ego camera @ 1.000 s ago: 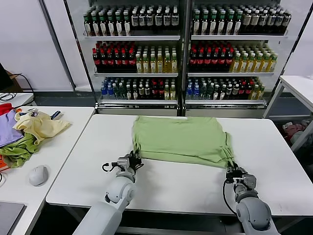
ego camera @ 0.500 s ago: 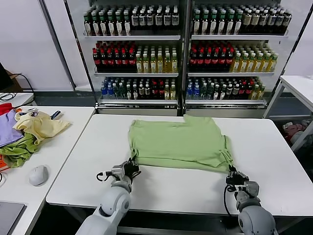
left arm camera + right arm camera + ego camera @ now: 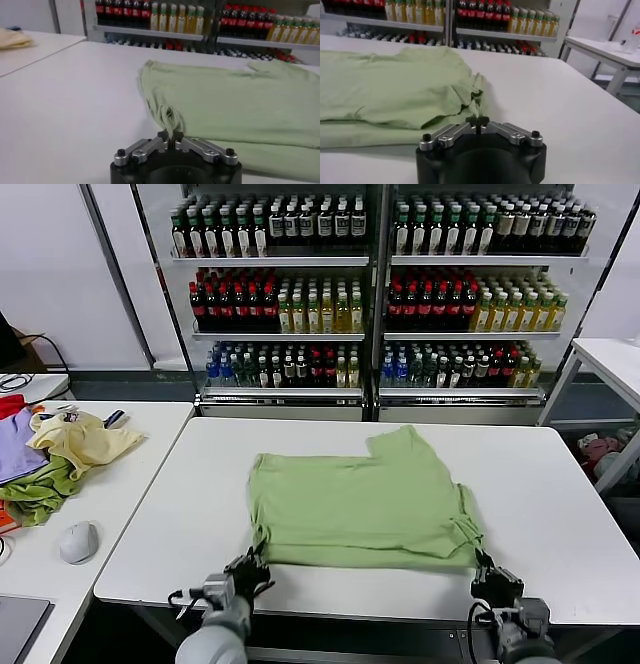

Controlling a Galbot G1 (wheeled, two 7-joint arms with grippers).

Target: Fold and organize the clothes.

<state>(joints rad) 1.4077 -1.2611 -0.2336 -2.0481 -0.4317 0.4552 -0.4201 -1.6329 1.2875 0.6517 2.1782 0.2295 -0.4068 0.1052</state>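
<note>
since 1 second ago both arms have drawn back toward the robot, dragging the light green shirt with them, so its near hem now lies close to the front edge of the white surface instead of around the middle. the shirt lies flat, back side up, with 1 sleeve or corner sticking up toward the far side.

the left tool is at the shirt's near left corner, its fingers pressed together on a bunched strand of green fabric, as the left wrist view shows. the right tool sits at the near right corner, fingers closed on the hem there; in the right wrist view the fabric runs right up to the closed tips.

on the side surface to the left lie a pale yellow garment, a purple cloth, a darker green cloth and a computer mouse. bottle shelves stand behind.
</note>
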